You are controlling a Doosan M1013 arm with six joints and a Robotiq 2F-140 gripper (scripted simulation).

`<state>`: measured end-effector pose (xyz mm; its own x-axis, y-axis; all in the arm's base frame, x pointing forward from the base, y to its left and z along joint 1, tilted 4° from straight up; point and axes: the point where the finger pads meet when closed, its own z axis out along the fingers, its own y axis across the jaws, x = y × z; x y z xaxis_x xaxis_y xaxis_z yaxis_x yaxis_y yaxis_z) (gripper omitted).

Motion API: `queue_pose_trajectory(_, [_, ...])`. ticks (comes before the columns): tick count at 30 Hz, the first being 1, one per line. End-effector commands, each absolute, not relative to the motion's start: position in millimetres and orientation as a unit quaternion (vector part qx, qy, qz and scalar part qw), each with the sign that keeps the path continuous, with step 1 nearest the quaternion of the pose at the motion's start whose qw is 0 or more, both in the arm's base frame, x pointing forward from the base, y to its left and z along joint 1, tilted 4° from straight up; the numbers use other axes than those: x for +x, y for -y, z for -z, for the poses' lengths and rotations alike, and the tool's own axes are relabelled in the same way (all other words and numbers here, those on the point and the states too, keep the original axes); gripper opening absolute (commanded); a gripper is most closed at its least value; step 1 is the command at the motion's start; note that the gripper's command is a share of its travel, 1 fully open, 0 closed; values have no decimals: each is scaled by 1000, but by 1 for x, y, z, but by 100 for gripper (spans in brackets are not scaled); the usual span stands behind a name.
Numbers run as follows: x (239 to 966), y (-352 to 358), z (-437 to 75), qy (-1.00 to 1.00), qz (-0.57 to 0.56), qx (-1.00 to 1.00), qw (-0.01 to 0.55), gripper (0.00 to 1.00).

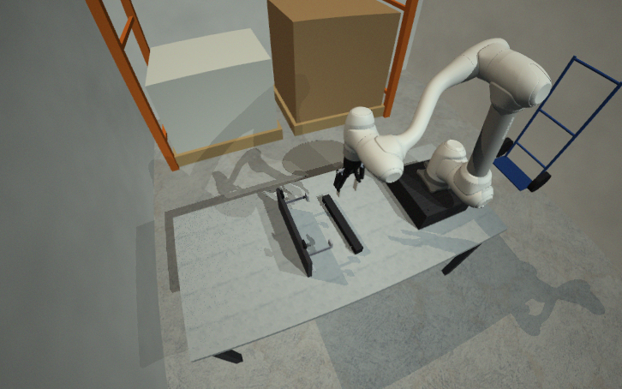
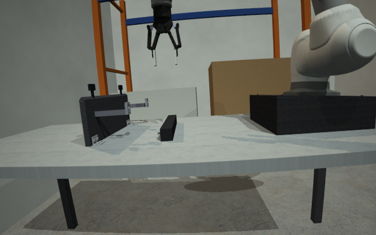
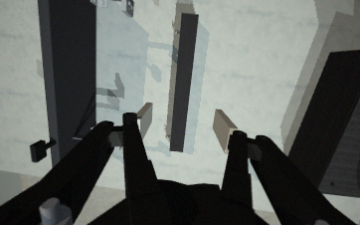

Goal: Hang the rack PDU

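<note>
The rack PDU (image 1: 342, 224) (image 2: 167, 132) (image 3: 185, 80) is a long black bar lying on the table. A small button (image 2: 158, 133) shows on its side facing the board; the other button is hidden. Two grey keyhole plates stand out on arms from the upright black board: the near plate (image 1: 330, 243) (image 2: 127, 107) and the far plate (image 1: 307, 197) (image 2: 146, 102). Nothing hangs on them. My gripper (image 1: 347, 191) (image 2: 165, 64) (image 3: 183, 115) is partly open and empty, pointing down high above the table, with the PDU below and between its fingers in the wrist view.
The upright black board (image 1: 292, 231) (image 2: 107, 102) (image 3: 71, 75) stands left of the PDU, with black knobs (image 2: 91, 87) (image 3: 38, 150) on it. The arm's black base box (image 1: 420, 212) (image 2: 323, 116) (image 3: 339, 114) is on the right. Large boxes and an orange rack stand behind the table.
</note>
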<state>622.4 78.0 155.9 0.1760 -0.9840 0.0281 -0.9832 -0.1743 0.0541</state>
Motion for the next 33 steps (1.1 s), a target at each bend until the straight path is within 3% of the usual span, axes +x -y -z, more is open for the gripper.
queue_pose_trajectory(1, [623, -82, -154, 642, 10, 766, 30, 55])
queue_pose_trajectory(14, [622, -82, -132, 642, 10, 766, 31, 55])
queue_pose_trajectory(33, [617, -81, -34, 642, 10, 766, 31, 55])
